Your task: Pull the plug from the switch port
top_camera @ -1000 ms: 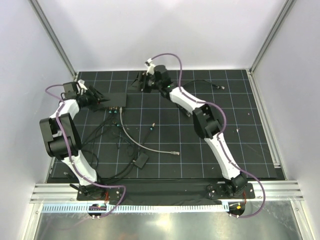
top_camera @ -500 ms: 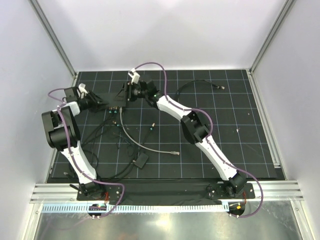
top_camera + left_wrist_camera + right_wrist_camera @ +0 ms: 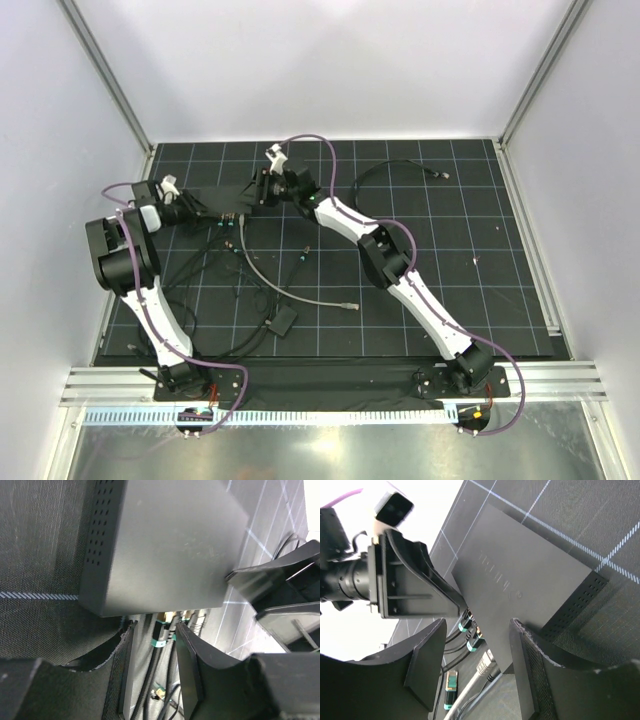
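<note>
The left pincer (image 3: 155,626) stands partly closed at the port edge of the switch (image 3: 165,540). Its two fingers (image 3: 192,665) are set narrowly either side of a teal-collared plug (image 3: 160,639) seated in a port. Whether the pads actually press that plug cannot be told. The switch, a flat dark-grey box, lies on the bench (image 3: 470,290) straight ahead of this pincer's tips.

The right pincer (image 3: 476,625) meets the box from the other side, jaws wide apart and holding nothing, with a corner of the switch between its fingers. In the left wrist view one of its fingertips (image 3: 235,575) sits at the switch's top edge, touching or very nearly so.

Further plugs (image 3: 470,635) with the same teal collars sit in the port row just beside the left pincer's tips. A grey cable (image 3: 275,289) curves away over the bench to the right of that pincer. A small black block (image 3: 283,321) lies nearer the arm bases, well apart from the switch.
</note>
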Tool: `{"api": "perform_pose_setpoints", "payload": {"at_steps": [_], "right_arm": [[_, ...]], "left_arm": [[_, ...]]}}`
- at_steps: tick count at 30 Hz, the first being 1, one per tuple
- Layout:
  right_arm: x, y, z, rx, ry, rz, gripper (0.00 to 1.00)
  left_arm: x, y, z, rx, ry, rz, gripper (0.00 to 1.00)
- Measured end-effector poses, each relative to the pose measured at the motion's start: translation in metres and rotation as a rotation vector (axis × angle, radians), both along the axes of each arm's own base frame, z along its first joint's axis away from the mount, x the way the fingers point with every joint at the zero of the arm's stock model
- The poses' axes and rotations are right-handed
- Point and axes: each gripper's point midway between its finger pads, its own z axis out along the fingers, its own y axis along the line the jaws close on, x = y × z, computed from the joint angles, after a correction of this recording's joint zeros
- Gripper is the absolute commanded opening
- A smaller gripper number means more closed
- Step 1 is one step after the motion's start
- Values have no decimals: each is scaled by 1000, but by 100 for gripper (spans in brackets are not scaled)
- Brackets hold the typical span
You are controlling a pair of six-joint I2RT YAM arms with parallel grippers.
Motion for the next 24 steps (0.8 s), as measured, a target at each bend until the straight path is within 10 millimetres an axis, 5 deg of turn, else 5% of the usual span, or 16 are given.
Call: {"api": "perform_pose_setpoints", "payload": {"at_steps": [24], "right_arm": [[1, 6, -1, 12, 0, -25, 55]], "left_arm": [[2, -15, -4, -88, 14, -67, 44]]}}
